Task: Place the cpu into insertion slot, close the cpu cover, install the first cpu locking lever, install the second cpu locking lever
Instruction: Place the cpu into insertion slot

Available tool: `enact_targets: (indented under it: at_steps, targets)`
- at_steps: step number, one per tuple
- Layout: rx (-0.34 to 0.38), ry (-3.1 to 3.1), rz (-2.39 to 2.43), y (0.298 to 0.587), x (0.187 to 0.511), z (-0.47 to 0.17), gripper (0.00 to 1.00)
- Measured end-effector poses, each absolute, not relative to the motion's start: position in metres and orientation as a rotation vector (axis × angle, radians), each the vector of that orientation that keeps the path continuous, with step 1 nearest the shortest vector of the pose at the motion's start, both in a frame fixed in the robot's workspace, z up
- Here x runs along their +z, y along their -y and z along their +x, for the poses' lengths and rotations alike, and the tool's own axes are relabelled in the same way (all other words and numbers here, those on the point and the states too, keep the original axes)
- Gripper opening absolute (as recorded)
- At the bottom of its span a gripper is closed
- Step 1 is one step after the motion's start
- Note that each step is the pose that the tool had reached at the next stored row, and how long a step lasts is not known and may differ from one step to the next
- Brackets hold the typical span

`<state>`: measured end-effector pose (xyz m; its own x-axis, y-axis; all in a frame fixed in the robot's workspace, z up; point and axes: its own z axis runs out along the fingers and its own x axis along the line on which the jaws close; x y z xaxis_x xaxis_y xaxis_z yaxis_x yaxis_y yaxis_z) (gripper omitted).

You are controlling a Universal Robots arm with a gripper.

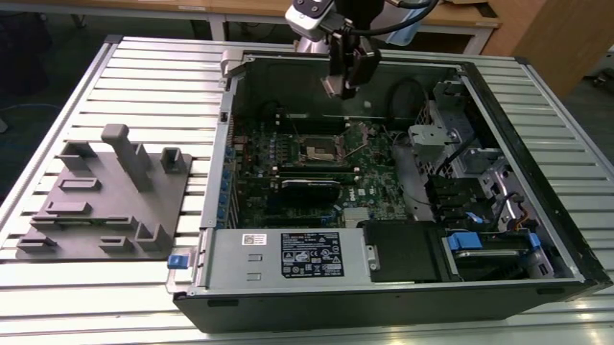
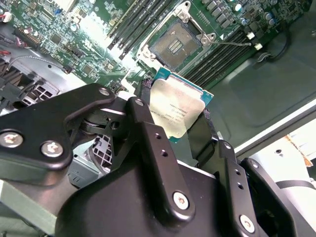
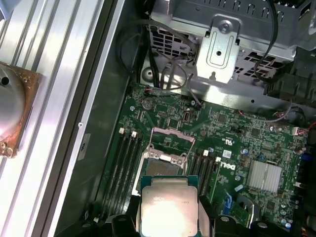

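Gripper [image 1: 344, 88] clamped on cpu [image 2: 177, 111] by its edges, well above the bare insertion slot [image 2: 175, 44]; risk: any skew/slip in grip = chip seats crooked & bends its pins.

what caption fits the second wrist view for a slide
The gripper holds the cpu above the green circuit board, insertion slot empty.

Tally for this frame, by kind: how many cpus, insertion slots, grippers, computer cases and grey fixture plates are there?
cpu: 1
insertion slot: 1
gripper: 1
computer case: 1
grey fixture plate: 1
Total: 5
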<state>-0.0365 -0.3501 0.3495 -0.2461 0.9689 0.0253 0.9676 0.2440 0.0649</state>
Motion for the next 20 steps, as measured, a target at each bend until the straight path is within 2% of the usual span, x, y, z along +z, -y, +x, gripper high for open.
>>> enact_targets:
  at_steps: [20]
  targets:
    - [0.103,-2.428,1.958,0.3500,0.3408,-0.0367,0.54]
